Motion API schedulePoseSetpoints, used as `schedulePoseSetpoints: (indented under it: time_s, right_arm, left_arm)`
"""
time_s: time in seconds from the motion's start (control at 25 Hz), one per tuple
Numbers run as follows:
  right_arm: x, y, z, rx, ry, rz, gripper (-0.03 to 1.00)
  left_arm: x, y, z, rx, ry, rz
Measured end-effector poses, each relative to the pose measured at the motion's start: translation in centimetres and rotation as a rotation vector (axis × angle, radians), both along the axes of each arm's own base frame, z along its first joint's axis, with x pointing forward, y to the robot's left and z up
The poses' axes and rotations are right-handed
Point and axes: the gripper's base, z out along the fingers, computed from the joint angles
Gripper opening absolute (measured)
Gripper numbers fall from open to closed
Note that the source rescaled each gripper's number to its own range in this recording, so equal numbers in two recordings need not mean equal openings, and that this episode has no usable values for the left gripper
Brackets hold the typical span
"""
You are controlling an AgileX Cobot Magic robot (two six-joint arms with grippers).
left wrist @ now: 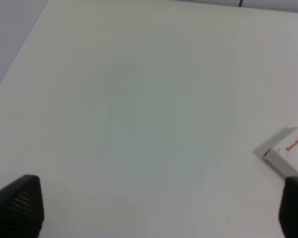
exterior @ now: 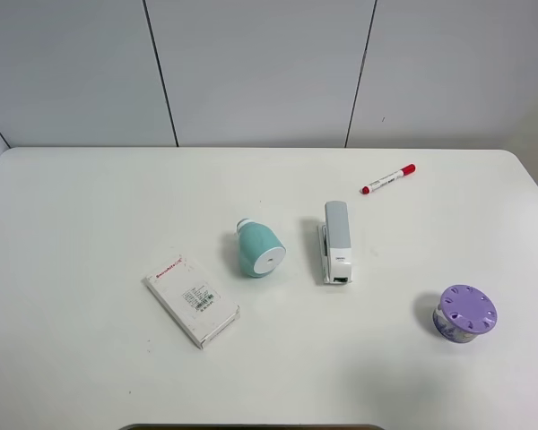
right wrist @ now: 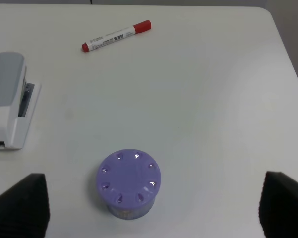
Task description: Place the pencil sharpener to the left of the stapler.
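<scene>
Teal sharpener (exterior: 260, 249) already lies on its side mid-table just left of the stapler (exterior: 337, 242), not touching, so with both grippers (left wrist: 154, 208) (right wrist: 154, 208) wide apart and empty I'd leave it alone, or nudge it only towards the table's left edge

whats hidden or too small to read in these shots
- Print on the white box: too small in the high view; the left wrist view's edge cuts it off.
- Stapler: partly cut off by the right wrist view's edge.
- Both tools: absent from the high view; each wrist view shows only finger tips at its edge.
- Marker label: too small.
</scene>
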Motion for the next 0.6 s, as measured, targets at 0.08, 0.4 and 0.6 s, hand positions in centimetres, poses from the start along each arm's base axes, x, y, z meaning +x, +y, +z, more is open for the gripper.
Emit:
schedulePoseSetpoints:
  time_s: [0.08,0.4,0.6]
  right_arm:
    - [0.00,0.00,0.00,0.000,0.000,0.000,0.67]
    - [0.00,0.00,0.00,0.000,0.000,0.000,0.67]
    - [0.00,0.00,0.00,0.000,0.000,0.000,0.67]
  left_arm:
    - [0.00,0.00,0.00,0.000,0.000,0.000]
    - [0.00,0.00,0.00,0.000,0.000,0.000]
    - [0.00,0.00,0.00,0.000,0.000,0.000]
